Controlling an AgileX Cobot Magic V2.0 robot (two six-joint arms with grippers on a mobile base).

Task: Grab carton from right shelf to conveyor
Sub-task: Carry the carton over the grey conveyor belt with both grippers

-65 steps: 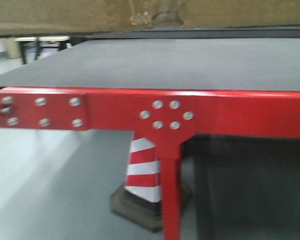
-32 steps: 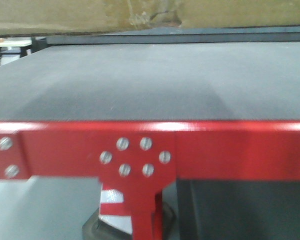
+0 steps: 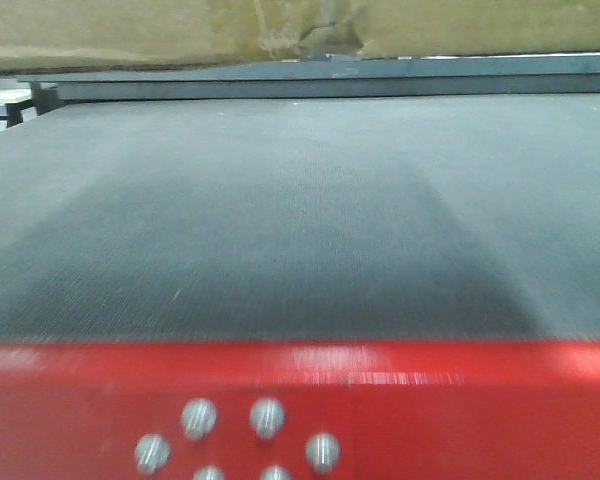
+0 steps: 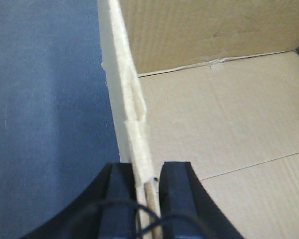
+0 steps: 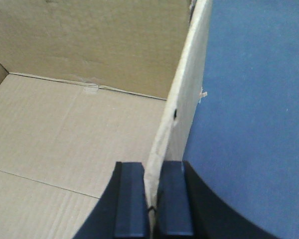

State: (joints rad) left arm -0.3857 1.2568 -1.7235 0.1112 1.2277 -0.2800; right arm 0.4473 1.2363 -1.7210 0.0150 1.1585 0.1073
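Conveyor (image 3: 300, 220) belt fills the front view. The carton (image 3: 130, 30) hangs over its far part, open top up. Left gripper (image 4: 147, 173): jaws clamped on the carton's left wall rim; right gripper (image 5: 151, 173): jaws clamped on the right wall rim.

Front cam low over conveyor (image 3: 280, 220), wrist cams down onto carton (image 4: 214, 124)

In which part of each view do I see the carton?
Front view: carton, brown strip along the top edge.
Left wrist: carton fills the right side; left tool pinches its wall.
Right wrist: carton fills the left side; right tool pinches its wall.
Shared landmark: the dark conveyor belt.
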